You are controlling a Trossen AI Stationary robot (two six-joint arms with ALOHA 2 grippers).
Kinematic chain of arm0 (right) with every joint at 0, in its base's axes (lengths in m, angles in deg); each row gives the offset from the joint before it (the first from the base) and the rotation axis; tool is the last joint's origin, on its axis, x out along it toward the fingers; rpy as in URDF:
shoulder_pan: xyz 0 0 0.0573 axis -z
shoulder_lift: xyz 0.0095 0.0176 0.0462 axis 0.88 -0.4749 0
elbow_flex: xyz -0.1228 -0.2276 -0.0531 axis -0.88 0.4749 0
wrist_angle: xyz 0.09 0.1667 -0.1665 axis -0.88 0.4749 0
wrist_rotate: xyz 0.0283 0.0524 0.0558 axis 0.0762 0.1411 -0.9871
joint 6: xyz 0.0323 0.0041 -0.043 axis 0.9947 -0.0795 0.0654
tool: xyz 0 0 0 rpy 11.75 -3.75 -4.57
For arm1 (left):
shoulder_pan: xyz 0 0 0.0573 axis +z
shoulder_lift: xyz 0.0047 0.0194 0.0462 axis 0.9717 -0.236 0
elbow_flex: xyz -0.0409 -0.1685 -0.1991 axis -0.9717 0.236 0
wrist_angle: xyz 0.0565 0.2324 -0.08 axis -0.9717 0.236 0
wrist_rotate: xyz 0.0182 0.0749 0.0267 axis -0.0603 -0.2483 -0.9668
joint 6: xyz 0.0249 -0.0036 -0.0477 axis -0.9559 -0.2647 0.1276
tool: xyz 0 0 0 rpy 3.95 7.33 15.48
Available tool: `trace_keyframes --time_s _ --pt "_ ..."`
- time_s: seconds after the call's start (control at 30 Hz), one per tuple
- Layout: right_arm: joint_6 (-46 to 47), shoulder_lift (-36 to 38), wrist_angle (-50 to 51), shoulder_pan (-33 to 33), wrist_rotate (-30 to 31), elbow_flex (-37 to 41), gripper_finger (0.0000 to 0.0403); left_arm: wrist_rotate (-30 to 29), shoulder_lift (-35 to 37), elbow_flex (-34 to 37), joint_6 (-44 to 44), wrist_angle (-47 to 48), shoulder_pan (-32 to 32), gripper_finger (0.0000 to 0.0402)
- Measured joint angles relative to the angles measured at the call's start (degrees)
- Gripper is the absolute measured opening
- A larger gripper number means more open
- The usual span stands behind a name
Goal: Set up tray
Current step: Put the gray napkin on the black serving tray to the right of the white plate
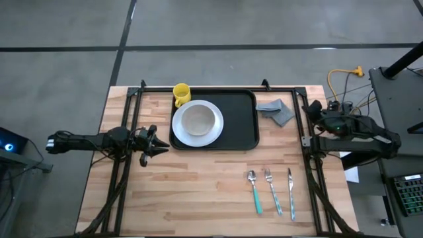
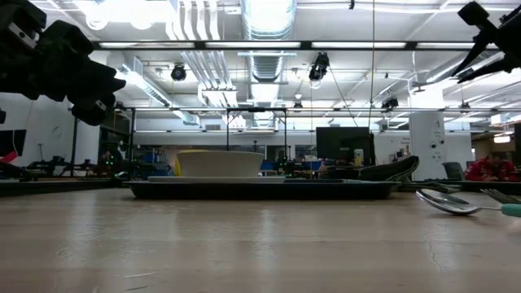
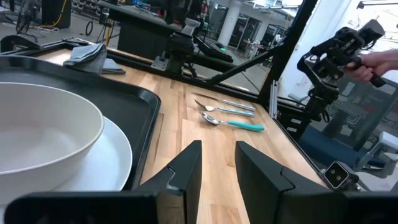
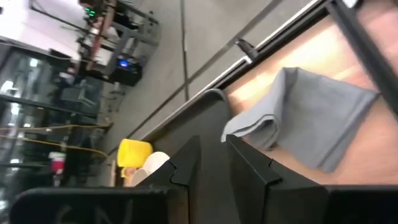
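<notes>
Your tray (image 1: 246,119) sits at the desk's far edge, centred, already holding plate (image 1: 197,123) and bowl (image 1: 198,119), with the yellow mug (image 1: 182,93) at its far-left corner. Still off it: spoon (image 1: 255,192), fork (image 1: 273,192), knife (image 1: 291,193) near the front-right corner, and cloth (image 1: 277,110) beside the tray's right rim. Left gripper (image 1: 158,147) waits near the left edge, right gripper (image 1: 307,109) at the right edge; both empty, fingers slightly parted. Only the left wrist view shows a person's hand (image 3: 379,61) beyond.
</notes>
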Motion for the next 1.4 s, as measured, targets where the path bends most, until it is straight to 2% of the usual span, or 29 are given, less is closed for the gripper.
trace_keyframes --time_s 0.23,0.33,0.53,0.7,0.83,1.0,1.17,1.3,1.4 --pt "6.1 -3.4 1.8 0.0 -0.1 0.5 0.0070 0.0 0.0 0.0 0.0 0.0 0.0 0.0082" --pt "6.6 -4.1 -0.1 0.0 -0.5 2.2 0.0085 0.0 0.0 0.0 0.0 0.0 0.0 0.0082" --pt "8.0 -3.9 -1.6 0.0 -0.6 4.1 0.0158 0.0 0.0 0.0 0.0 0.0 0.0 0.0082" --pt "12.9 -4.6 -2.3 0.0 -0.6 6.1 0.0224 0.0 0.0 0.0 0.0 0.0 0.0 0.0082" --pt "14.5 -7.4 -7.0 0.0 -0.6 9.1 0.0254 0.0 0.0 0.0 0.0 0.0 0.0 0.0082" --pt "17.2 -12.4 -11.3 1.5 0.3 11.7 0.0261 0.0 0.0 0.0 0.0 0.0 0.0 0.0082" --pt "16.1 -17.1 -13.5 6.0 -0.2 11.9 0.0252 0.0 0.0 0.0 0.0 0.0 0.0 0.0082" --pt "9.1 -19.7 -19.6 12.4 -4.8 11.9 0.0247 0.0 0.0 0.0 0.0 0.0 0.0 0.0082" --pt "5.0 -21.7 -23.4 19.5 -11.3 12.0 0.0251 0.0 0.0 0.0 0.0 0.0 0.0 0.0082"
